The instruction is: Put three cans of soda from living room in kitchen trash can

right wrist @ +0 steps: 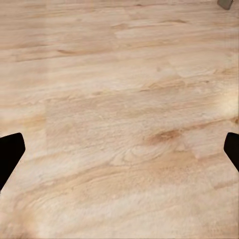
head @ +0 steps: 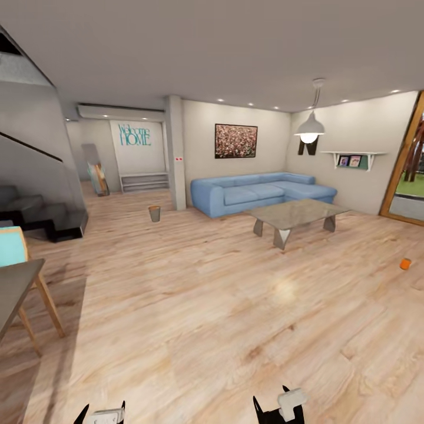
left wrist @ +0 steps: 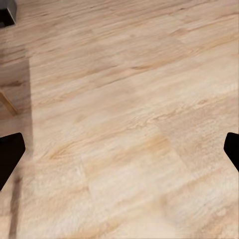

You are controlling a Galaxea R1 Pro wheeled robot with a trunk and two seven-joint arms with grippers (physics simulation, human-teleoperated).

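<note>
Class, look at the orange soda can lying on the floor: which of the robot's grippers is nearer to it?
Right. The right gripper sits below and left of the orange can; the left gripper is much farther left, across the floor.

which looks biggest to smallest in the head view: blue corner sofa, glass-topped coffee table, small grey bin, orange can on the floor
1. blue corner sofa
2. glass-topped coffee table
3. small grey bin
4. orange can

The bin stands farther off than the can, so their true sizes may differ more.

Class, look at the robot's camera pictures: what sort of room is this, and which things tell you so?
Most likely a home's open-plan living room: a blue corner sofa faces a glass coffee table on a light wood floor, with a "Welcome HOME" sign behind.
</note>
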